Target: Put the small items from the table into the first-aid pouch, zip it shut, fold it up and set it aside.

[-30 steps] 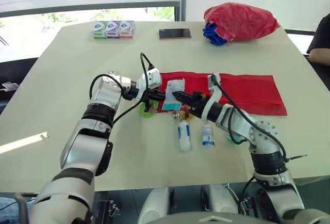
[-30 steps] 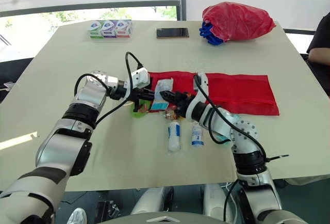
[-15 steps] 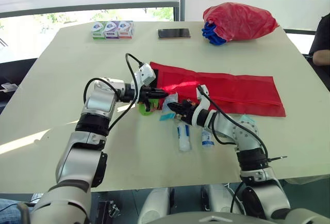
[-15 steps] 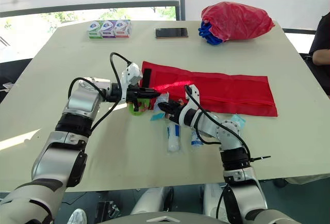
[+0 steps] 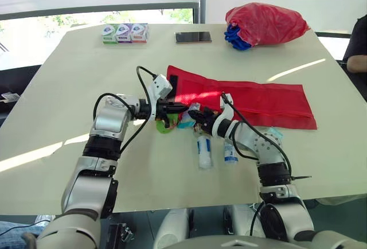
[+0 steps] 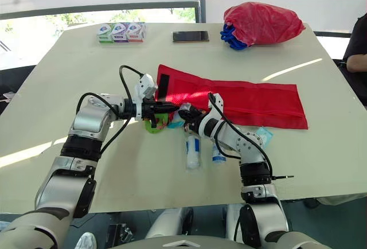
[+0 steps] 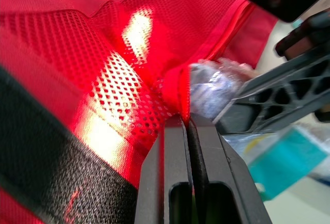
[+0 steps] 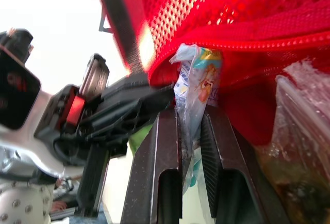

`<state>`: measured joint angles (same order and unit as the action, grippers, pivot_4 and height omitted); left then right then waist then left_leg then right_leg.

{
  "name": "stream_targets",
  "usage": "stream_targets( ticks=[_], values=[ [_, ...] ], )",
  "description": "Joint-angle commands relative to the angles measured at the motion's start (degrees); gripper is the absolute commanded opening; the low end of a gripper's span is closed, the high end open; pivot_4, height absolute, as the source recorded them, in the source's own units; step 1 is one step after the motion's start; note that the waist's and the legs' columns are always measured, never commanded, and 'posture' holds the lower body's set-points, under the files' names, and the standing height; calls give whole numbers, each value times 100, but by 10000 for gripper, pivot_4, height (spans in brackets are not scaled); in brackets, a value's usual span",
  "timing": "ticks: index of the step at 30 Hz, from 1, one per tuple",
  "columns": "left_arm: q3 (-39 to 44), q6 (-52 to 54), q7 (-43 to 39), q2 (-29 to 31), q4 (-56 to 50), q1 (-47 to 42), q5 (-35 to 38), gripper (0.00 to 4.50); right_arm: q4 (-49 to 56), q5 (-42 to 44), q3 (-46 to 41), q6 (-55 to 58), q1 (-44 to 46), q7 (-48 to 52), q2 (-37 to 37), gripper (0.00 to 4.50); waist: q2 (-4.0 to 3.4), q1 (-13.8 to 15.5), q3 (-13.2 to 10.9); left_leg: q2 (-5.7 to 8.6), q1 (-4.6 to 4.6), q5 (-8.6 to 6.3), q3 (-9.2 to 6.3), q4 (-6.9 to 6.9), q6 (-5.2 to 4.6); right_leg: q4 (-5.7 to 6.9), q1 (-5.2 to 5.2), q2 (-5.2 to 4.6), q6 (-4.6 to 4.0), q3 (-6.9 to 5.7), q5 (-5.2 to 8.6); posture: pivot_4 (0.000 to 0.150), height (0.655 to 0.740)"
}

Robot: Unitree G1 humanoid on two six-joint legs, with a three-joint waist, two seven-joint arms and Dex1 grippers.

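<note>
Red mesh of the first-aid pouch (image 5: 252, 97) is pinched at its lip by the left end effector (image 7: 186, 118), raising the mouth; the right end effector (image 8: 191, 111) nips a small packet (image 8: 198, 79) there. Packing looks early: green item (image 5: 163, 126), two bottles (image 5: 205, 152) wait on the bench (image 5: 86, 77); zipping, folding remain. Tissue packs (image 5: 126, 32), phone (image 5: 194, 37), red bag (image 5: 266, 24) lie clear beyond

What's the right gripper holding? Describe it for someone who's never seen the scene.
On the cream table, find the long red mesh pouch lying across the middle. At its left end the right gripper pinches a small packet between its fingers, at the pouch mouth. Unlike the two white, blue-labelled bottles lying nearer the robot, it is a thin plastic sachet printed teal and orange.
</note>
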<state>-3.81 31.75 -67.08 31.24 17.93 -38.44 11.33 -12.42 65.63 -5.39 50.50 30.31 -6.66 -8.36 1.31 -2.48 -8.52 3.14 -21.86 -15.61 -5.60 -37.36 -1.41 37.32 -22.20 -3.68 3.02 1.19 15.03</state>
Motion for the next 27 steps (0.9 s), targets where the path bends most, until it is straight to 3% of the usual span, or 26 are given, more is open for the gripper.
stream_targets(
  ticks=[1,13,27],
  values=[
    [37,203,-159,35,-602,201,391,1059,-70,-72,-306,-292,237,211,-205,261,0,1,0,0,0,0,2,1,0,1,-1,-1,0,2,0,1500,7400],
    [484,627,506,-379,-777,96,857,1059,-360,-625,60,383,203,403,-208,261,6,12,12,1,3,0,8,0,0,5,-2,-2,0,7,0,1500,7400],
    [415,96,524,-389,-1436,947,1008,1059,-938,-1043,-273,-153,675,652,-465,261,4,3,35,-3,11,0,16,4,1,9,-2,-6,-1,16,0,1500,7400]
  ],
)
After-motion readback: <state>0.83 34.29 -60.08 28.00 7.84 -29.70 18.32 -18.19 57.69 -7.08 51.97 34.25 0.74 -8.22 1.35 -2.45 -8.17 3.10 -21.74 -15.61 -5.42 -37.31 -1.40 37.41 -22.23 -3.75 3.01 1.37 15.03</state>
